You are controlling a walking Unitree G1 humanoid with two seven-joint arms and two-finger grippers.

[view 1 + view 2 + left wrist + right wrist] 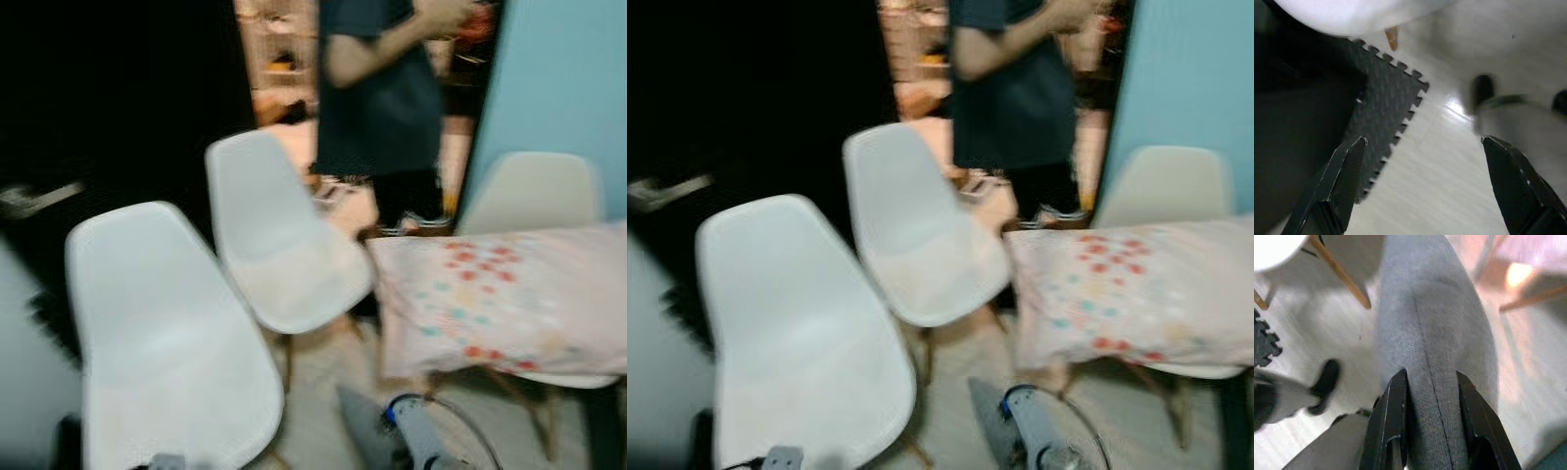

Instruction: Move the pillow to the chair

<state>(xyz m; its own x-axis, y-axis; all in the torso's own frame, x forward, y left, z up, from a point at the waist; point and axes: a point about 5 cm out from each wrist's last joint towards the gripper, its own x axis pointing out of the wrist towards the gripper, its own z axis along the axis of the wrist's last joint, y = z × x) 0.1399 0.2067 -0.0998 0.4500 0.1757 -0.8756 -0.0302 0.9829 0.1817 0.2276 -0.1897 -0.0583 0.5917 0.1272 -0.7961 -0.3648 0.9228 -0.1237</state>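
Note:
A pale pink pillow (pixel 509 299) with red, orange and teal dots lies across the seat of the white chair (pixel 534 191) on the right, overhanging its front. My left gripper (pixel 1423 142) hangs low and open over the pale floor and a dark foam mat (pixel 1386 112), with nothing between its fingers. My right gripper (pixel 1431 376) also hangs low, its fingers apart, with a grey cloth-covered shape (pixel 1435 323) between them. Part of my right arm (pixel 421 436) shows at the bottom of the eye views.
Two more white shell chairs stand empty, one near left (pixel 167 343) and one in the middle (pixel 279 235). A person (pixel 382 98) in a dark shirt stands behind them in a doorway. A light blue wall (pixel 563 78) is at right. The picture is blurred.

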